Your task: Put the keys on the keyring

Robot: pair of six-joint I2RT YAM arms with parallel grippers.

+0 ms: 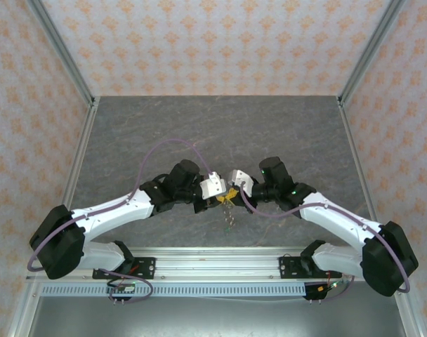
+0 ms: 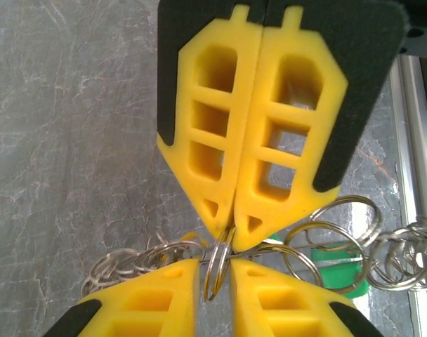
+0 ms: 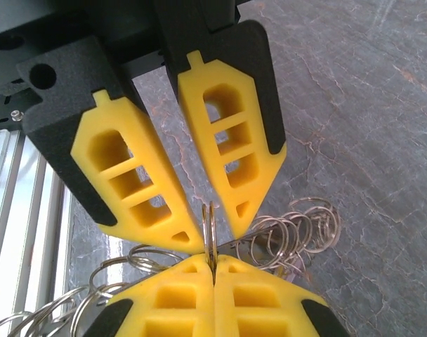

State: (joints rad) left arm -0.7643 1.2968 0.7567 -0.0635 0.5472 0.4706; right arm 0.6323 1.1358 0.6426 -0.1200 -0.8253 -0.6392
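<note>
Both grippers meet tip to tip above the grey table, well back from its front edge. My right gripper [image 3: 213, 258] [image 2: 231, 235] [image 1: 234, 191] is shut on a small split ring [image 3: 211, 225] that stands upright. My left gripper [image 2: 215, 263] [image 3: 217, 235] [image 1: 222, 196] is open, its yellow fingers a little apart, with the same ring [image 2: 217, 270] in the gap. The ring hangs on the keyring [image 2: 293, 248], a thin wire strung with several more small rings [image 3: 298, 232] [image 2: 403, 260]. A green key tag [image 2: 340, 277] lies behind them. The bundle dangles below the fingers [image 1: 229, 213].
An aluminium rail [image 1: 213, 263] [image 2: 410, 140] runs along the table's near edge, on the near side of the grippers. Patterned walls with metal posts [image 1: 76, 77] close in the sides and back of the grey marbled table [image 1: 213, 133].
</note>
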